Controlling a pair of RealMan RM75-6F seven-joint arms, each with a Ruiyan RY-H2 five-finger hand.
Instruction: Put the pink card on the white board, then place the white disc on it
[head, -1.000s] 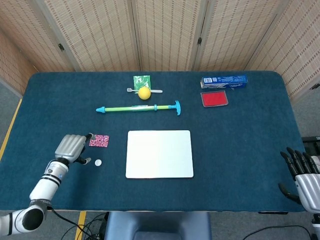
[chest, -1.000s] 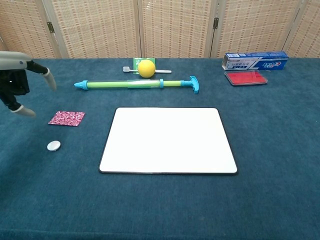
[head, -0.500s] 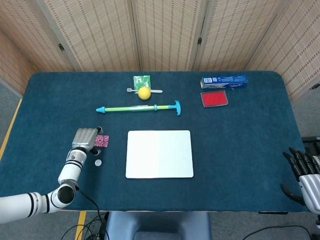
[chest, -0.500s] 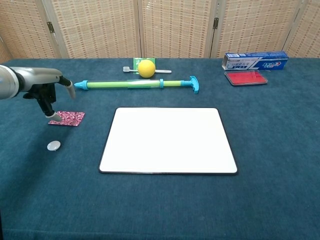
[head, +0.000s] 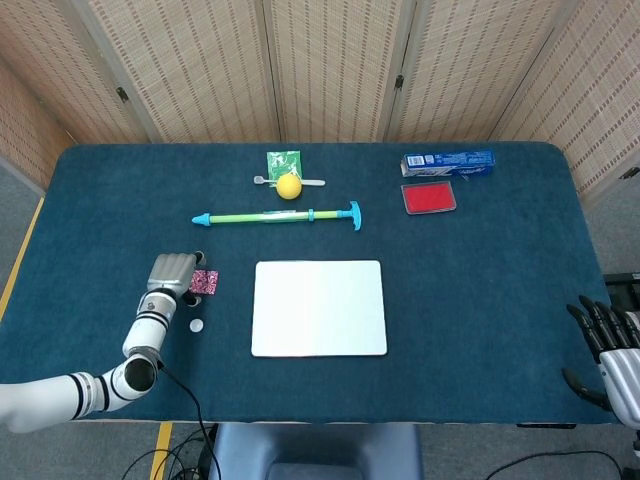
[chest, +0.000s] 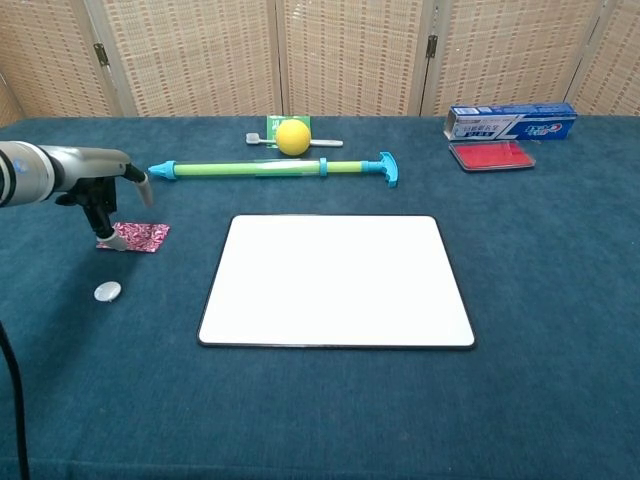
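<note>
Pink card (chest: 134, 237) under left hand (head: 171, 274) (fingertip touching), white board (chest: 337, 280) beside

The left robot hand (head: 171, 274) covers the pink card's (head: 206, 282) left edge. The right robot hand (head: 608, 350) is cropped at the head view's corner, its grip unclear.

Pink card (chest: 135, 237) and white disc (chest: 107, 291) lie left of (off) white board (chest: 337, 280).
</note>
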